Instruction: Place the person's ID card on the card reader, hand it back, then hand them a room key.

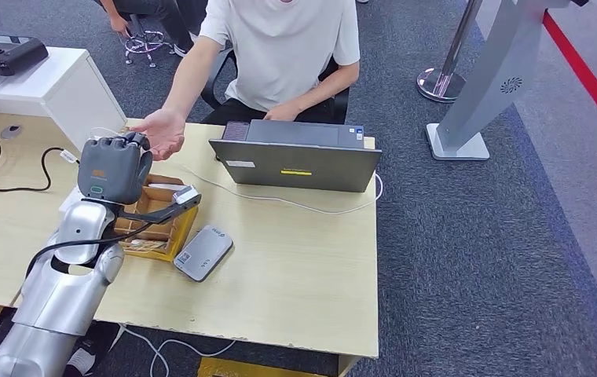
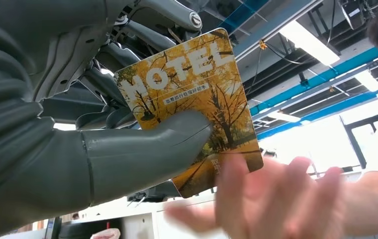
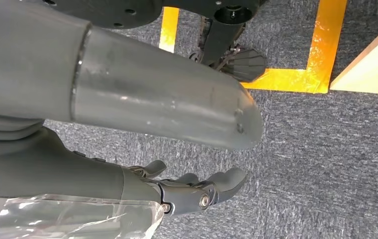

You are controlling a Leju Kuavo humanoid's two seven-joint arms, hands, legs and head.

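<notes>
Grey thumb of the left hand (image 2: pixel 92 149) pressed flat across a yellow room key (image 2: pixel 197 109) printed HOTEL, fingers behind it, so the card was pinched with most of its face left free, probably so the person could take it by the exposed end. Person's hand (image 2: pixel 271 199), blurred, palm open, sat just beside the card's far edge; contact could not be confirmed from the wrist view. Head view gave the wider layout: left hand (image 1: pixel 113 169) raised over the desk (image 1: pixel 295 267) with its back to the camera, hiding the card completely, and the person's hand (image 1: pixel 158 133) reached across right next to it, palm up. Card reader (image 1: pixel 203 253) lay flat on the desk near the robot's side, nothing on it, next to a wooden box (image 1: pixel 158 224) with compartments, contents too small to read. Laptop (image 1: pixel 299 161) stood between the person and the reader, lid back toward the camera. ID card could not be made out anywhere. Judged stage: last step, key handover, release pending. Right hand (image 3: pixel 152 149) hung low beside the desk over grey carpet and yellow floor tape, fingers apart, slightly curled and holding nothing.
</notes>
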